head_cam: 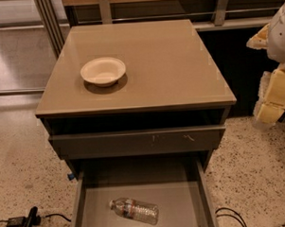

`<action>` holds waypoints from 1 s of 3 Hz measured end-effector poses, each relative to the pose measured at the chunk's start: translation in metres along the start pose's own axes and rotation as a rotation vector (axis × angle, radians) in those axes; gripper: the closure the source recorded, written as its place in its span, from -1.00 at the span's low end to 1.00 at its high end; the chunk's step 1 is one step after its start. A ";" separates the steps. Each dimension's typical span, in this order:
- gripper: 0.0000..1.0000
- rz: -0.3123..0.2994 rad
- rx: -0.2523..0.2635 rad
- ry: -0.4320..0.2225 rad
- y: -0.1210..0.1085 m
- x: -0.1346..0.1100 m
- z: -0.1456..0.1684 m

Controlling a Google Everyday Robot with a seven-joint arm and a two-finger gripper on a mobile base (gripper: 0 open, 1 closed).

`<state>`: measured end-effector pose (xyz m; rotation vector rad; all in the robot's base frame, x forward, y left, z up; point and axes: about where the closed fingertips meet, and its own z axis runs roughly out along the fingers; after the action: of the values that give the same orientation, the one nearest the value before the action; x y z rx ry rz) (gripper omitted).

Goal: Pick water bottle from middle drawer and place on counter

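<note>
While a bowl (pixel 102 71) sits left on the table (pixel 178 66), the bottle (pixel 135 211) lies on its side in the open drawer (pixel 184 203), near. The claw (pixel 273 98) hangs well apart to its right, beside the table. It is open and empty.

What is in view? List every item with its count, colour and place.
water bottle: one, clear with a white cap, lying on its side in the middle drawer
middle drawer: one, grey-brown, pulled open at the bottom of the view
counter: one, glossy tan, top of the cabinet
bowl: one, cream, upright on the counter, left of centre
upper drawer: one, grey-brown, scratched front, above the middle drawer
cables: two, black, on the speckled floor, one on each side of the middle drawer
gripper: one, cream-yellow, at the right edge, beside the counter, far from the water bottle
</note>
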<state>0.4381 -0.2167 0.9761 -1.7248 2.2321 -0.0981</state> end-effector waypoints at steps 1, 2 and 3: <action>-1.00 0.000 0.000 0.000 0.000 0.000 0.000; -1.00 0.037 -0.023 -0.044 0.011 0.003 0.018; -1.00 0.088 -0.055 -0.108 0.031 0.010 0.045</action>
<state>0.4198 -0.2111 0.9239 -1.6156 2.2475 0.0758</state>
